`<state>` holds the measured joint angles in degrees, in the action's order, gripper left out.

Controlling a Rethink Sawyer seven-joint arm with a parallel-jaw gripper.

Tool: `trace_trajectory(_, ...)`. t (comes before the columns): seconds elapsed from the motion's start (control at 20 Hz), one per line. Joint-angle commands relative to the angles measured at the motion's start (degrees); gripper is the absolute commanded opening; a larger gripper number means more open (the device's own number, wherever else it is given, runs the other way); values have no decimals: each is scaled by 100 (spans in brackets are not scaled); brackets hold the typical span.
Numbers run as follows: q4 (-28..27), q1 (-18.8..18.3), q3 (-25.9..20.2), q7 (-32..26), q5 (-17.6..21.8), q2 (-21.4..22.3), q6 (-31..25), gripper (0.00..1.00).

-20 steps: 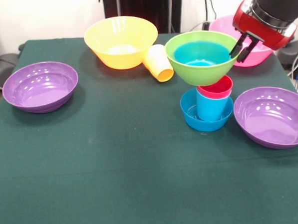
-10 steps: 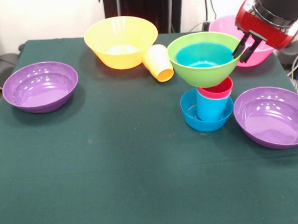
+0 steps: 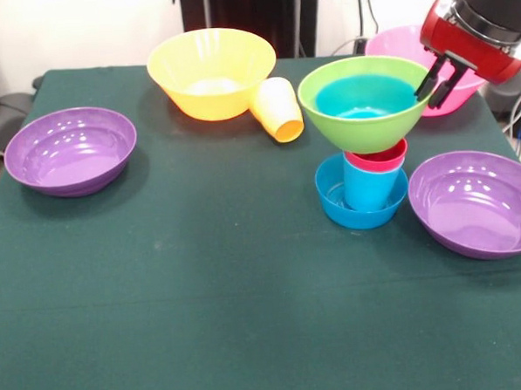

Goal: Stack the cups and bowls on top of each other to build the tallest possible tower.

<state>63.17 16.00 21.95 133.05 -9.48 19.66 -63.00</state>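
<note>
The tower stands right of centre: a small blue bowl on the cloth, a blue cup in it and a red cup nested in that. A lime green bowl holding another small blue bowl rests on or just over the red cup, tilted slightly. My gripper grips the green bowl's right rim, one finger inside and one outside. A yellow-orange cup lies on its side left of the green bowl.
A large orange-yellow bowl stands at the back, touching the fallen cup. A pink bowl sits behind the green bowl and the gripper. One purple bowl is at the far left and another right of the tower.
The gripper has shifted right and slightly up, and the green bowl with the blue bowl inside has moved right with it over the red cup.
</note>
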Motion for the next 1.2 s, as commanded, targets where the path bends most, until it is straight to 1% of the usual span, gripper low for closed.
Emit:
trace_trajectory(0.05,66,140,-272,1124,-96,84,-322,0)
trace_trajectory(0.3,79,155,-227,1172,-119,27,-300,0)
trace_trajectory(0.45,178,185,-216,1182,-133,29,-166,0)
trace_trajectory(0.55,77,143,-223,1152,-142,-39,-155,0)
trace_trajectory(0.6,-73,73,-220,1115,-137,-119,-208,0)
trace_trajectory(0.7,-102,57,-209,1113,-133,-150,-175,0)
trace_trajectory(0.75,-210,8,-199,1095,-132,-205,-209,0)
trace_trajectory(1.2,-492,-182,-148,892,-64,-440,-89,0)
